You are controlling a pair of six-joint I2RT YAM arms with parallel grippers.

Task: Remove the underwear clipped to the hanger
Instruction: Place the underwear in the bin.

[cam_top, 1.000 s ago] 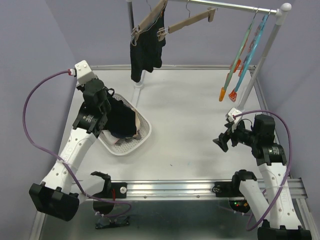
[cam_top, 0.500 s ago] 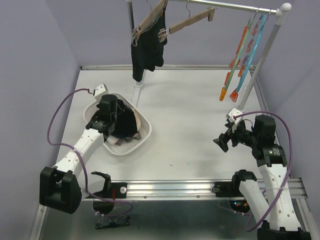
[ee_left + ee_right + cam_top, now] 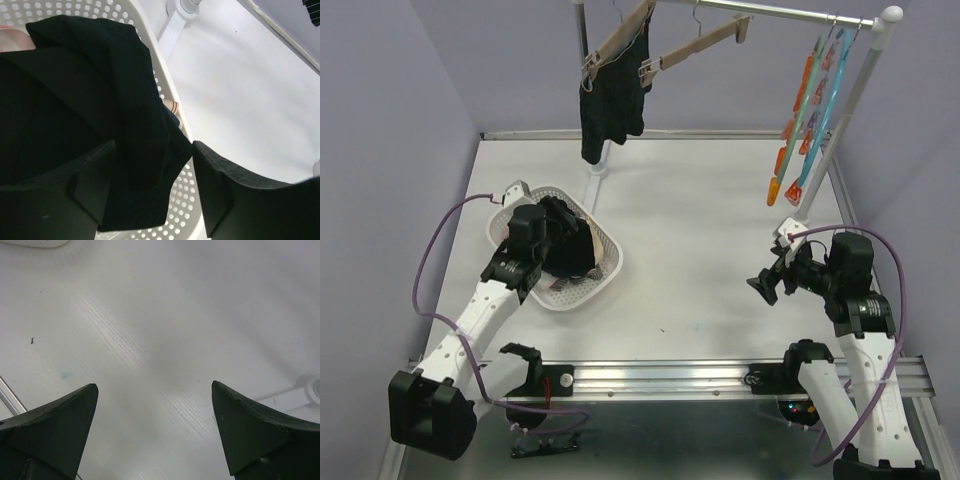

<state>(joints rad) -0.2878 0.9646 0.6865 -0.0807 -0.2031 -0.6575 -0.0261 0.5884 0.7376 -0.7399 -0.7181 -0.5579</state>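
The left arm is drawing back toward the near edge, and its gripper [image 3: 558, 228], pinched a second ago, is now standing spread over the one white basket [image 3: 611, 262]; the right arm is staying put.

From the top camera, two wooden hangers [image 3: 620, 38] are hanging on the rail [image 3: 770, 12]. One pair of black shorts [image 3: 610, 108] is dangling from the left one, still clipped; the other is carrying nothing. A second black pair [image 3: 570, 245] is lying in the basket over a lighter striped piece [image 3: 568, 289]. Orange and blue plastic hangers [image 3: 802, 120] are hanging at the rail's right end, too bunched to count. The right gripper [image 3: 761, 285] is hovering over the table [image 3: 700, 200], well apart from the cloth.

At the left wrist, the gripper [image 3: 154, 150] is spreading its two fingers [image 3: 95, 170] on either side of a fold of black shorts [image 3: 100, 75], which is lying loose over the basket wall [image 3: 187, 186].

At the right wrist, the gripper [image 3: 155, 390] is holding its jaws wide over bare table [image 3: 150, 315], gripping nothing.
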